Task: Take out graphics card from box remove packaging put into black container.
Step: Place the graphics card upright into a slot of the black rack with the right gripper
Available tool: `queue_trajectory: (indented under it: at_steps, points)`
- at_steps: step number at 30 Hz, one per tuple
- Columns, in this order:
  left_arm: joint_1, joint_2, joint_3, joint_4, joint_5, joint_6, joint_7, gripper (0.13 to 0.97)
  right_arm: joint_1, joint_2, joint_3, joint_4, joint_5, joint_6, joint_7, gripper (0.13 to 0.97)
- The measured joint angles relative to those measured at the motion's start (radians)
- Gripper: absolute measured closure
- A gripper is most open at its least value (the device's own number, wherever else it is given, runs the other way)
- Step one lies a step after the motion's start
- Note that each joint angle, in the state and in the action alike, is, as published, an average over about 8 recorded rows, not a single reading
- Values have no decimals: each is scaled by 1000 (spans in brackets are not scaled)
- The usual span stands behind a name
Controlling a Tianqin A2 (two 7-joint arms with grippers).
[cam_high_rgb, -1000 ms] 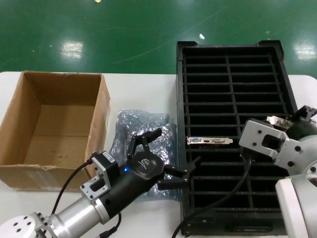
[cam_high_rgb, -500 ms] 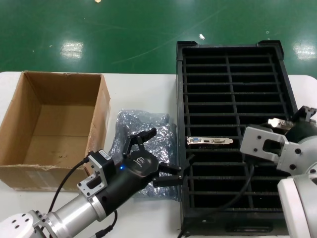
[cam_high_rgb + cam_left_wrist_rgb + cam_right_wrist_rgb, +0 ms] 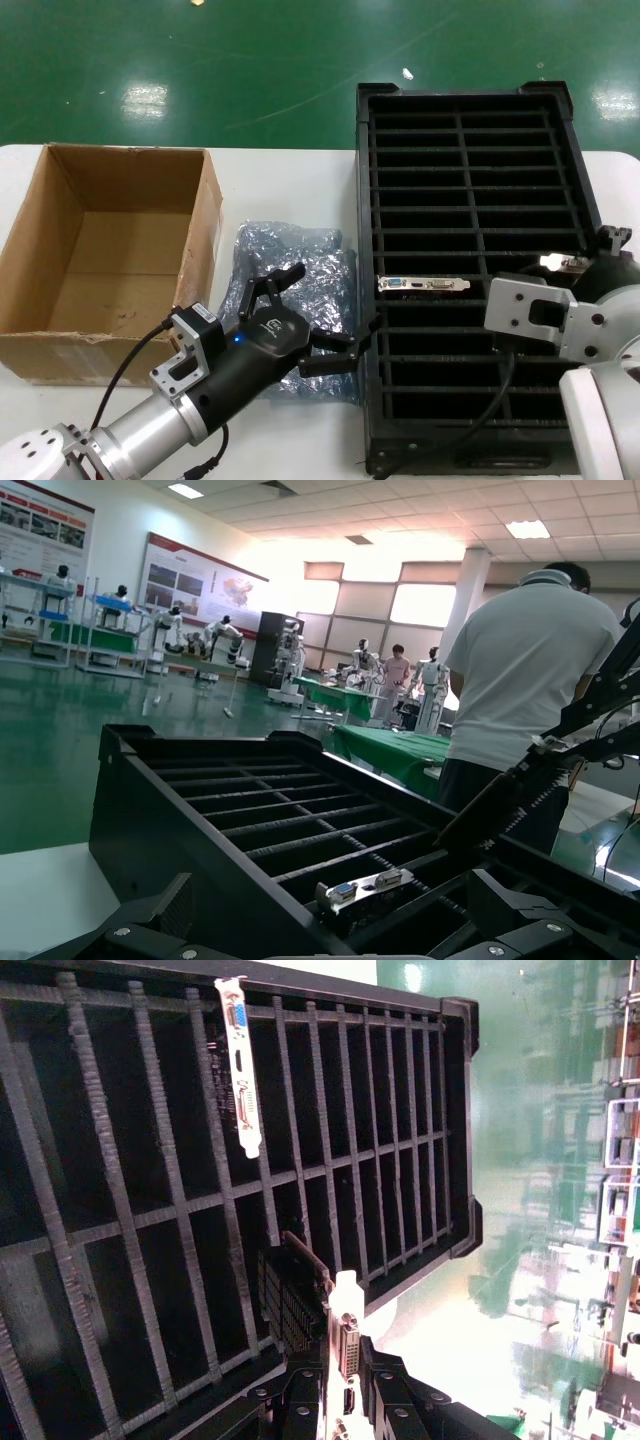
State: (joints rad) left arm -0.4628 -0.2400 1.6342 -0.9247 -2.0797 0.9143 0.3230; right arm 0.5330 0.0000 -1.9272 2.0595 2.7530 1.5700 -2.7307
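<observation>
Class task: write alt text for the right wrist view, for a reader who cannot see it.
The right gripper is shut on a graphics card, holding it edge-up above the black container of narrow slots. A second card, silver bracket and blue port showing, already stands in a slot farther along the tray. Beyond the tray's far end lies green floor.

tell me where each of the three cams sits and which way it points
Head view: on the robot's head, looking forward and down at the table, box, black container; both arms show.
Left wrist view: on the left arm, low, looking across the black container into the hall; the left gripper shows.
Right wrist view: on the right arm, above the slots; the right gripper holds a graphics card.
Shared: all three show the slotted card.
</observation>
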Motion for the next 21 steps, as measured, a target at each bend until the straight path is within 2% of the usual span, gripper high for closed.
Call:
queue_trajectory:
  at_steps: [8,21]
  points:
    - [-21,4,-9,44,1,8,12,132,-8,0,-4,0,0,0,-21,908]
    - [-35,7,-16,77,6,14,21,132,7,0,-11,-54,0,0,-55,908]
